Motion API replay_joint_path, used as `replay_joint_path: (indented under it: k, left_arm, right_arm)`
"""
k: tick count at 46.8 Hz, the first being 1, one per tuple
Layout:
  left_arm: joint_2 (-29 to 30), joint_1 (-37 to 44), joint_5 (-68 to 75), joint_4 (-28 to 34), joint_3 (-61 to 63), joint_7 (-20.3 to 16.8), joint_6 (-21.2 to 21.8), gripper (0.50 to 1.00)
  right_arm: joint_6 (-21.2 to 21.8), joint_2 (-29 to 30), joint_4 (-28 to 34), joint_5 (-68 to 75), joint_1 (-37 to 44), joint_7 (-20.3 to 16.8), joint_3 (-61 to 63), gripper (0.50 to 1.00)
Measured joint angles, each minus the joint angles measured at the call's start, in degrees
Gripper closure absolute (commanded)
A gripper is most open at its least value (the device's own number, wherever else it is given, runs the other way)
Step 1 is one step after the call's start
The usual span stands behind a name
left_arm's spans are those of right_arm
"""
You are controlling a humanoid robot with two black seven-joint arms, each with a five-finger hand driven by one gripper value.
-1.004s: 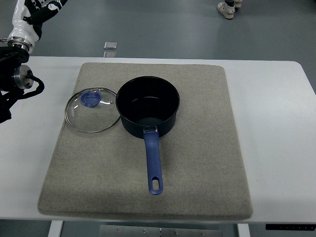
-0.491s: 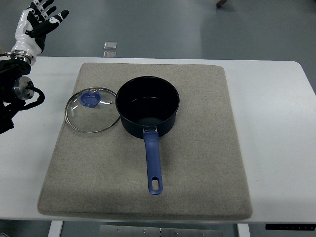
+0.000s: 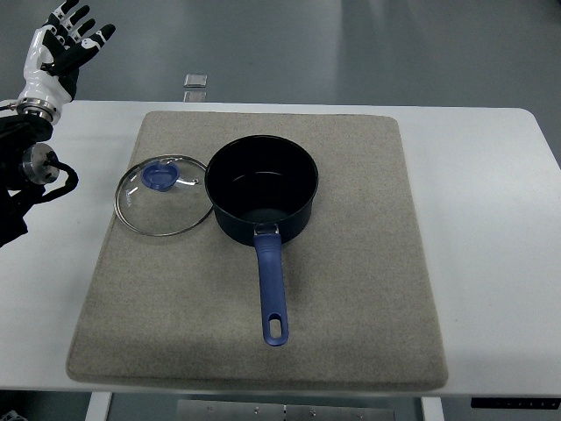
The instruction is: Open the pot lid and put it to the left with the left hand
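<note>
Movement since half a second ago is slight: the left hand (image 3: 63, 46) has drifted a touch down and leftward at the top left corner, and the shoe that showed at the top edge a second ago is gone. The pot, the lid and the mat lie just as they did.

That left hand is raised off the far left corner of the white worktop (image 3: 491, 219), out over the grey floor, palm toward us and its white-and-black fingers (image 3: 79, 19) fanned out and released, holding nothing. Below it the dark forearm with its round metal joint and a loop of black cable runs down the left edge over the worktop. The right arm does not show.

The glass lid (image 3: 164, 196) lies flat on the grey felt mat (image 3: 351, 307), blue knob up, to the left of the dark blue saucepan (image 3: 262, 188); its steel rim meets or just overlaps the pan's left wall. The saucepan stands open and upright near the middle of the mat, its blue handle (image 3: 272, 294) pointing toward the near edge, with a hanging hole at the tip.

A small grey square plate (image 3: 197, 82) sits on the floor beyond the worktop. I can make out no brand or lettering on anything.
</note>
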Motion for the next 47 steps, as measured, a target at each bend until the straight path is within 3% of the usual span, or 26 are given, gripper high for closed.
replay_joint_path:
  k: [12,23,32,36,47]
  left_arm:
    - [-3.1,0.0,0.9,1.9,1.2,0.0,0.7,0.621]
    - [-5.5,0.0,1.2,2.4,10.0,0.0,0.4,0.630]
    - [-5.7,-0.1,1.3,2.5,10.2,0.0,-0.1,0.607]
    - [-5.8,-0.1,1.2,3.6,10.2,0.0,-0.2,0.544]
    - [-6.5,-0.1,1.1,6.4,9.7,0.0,-0.3,0.517]
  right_arm:
    - [0.0,0.0,0.0,0.0,0.0,0.0,0.0,0.583]
    - [0.0,0.0,0.0,0.0,0.0,0.0,0.0,0.583]
    - [0.0,0.0,0.0,0.0,-0.1,0.0,0.0,0.583]
    - [0.0,0.0,0.0,0.0,0.0,0.0,0.0,0.583]
    - [0.0,0.0,0.0,0.0,0.0,0.0,0.0,0.583]
